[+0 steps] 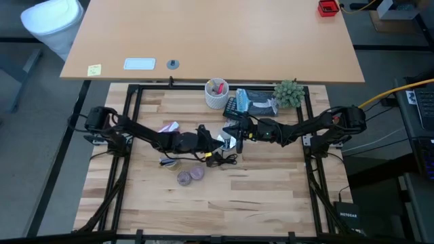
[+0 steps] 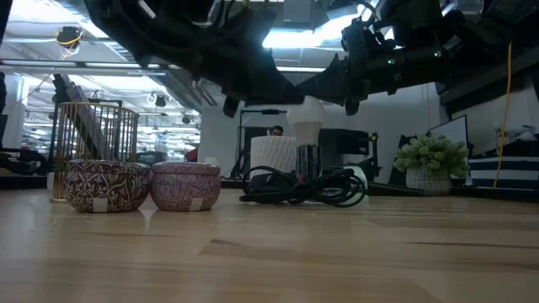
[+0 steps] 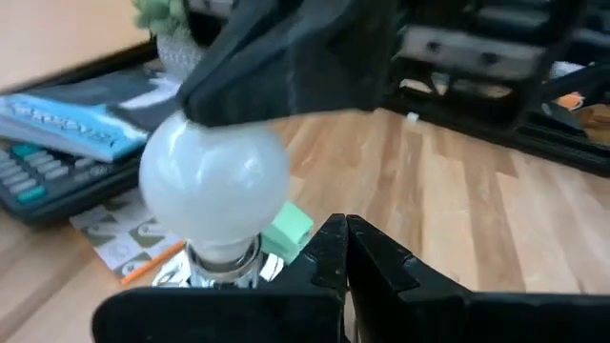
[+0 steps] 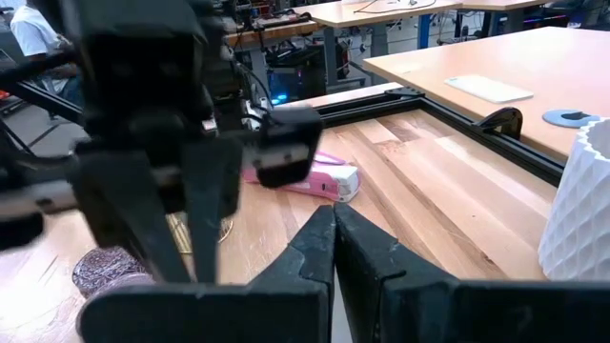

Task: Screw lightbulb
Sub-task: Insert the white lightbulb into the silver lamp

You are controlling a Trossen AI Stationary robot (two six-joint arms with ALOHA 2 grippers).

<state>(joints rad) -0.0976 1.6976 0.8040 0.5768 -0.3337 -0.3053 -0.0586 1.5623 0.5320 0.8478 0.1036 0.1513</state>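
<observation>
The white lightbulb [image 3: 214,181] stands upright near the table's middle. Its silvery base [image 3: 224,269] sits in a dark socket [image 2: 307,162] amid a coiled black cord [image 2: 299,189]. It also shows in the high view [image 1: 229,142]. My left gripper [image 3: 345,243] is shut and empty, beside the top of the bulb's glass on the left. My right gripper [image 4: 334,224] is shut and reaches in from the right, its dark body [image 3: 286,67] over the bulb's top. Two purple discs [image 1: 191,175] lie nearer the front edge. My right gripper lies with its dark underside [image 3: 272,95] over the top of the bulb's glass, coming level from the table's right. I cannot tell whether it touches the glass. The bulb stands upright in its socket on the table.
A white patterned cup of pens [image 1: 217,93], a calculator with a blue booklet [image 1: 252,103] and a small plant [image 1: 289,93] stand along the far edge. A pink-and-white packet [image 1: 168,127] lies under the left arm. A gold wire basket [image 2: 93,139] stands behind the discs.
</observation>
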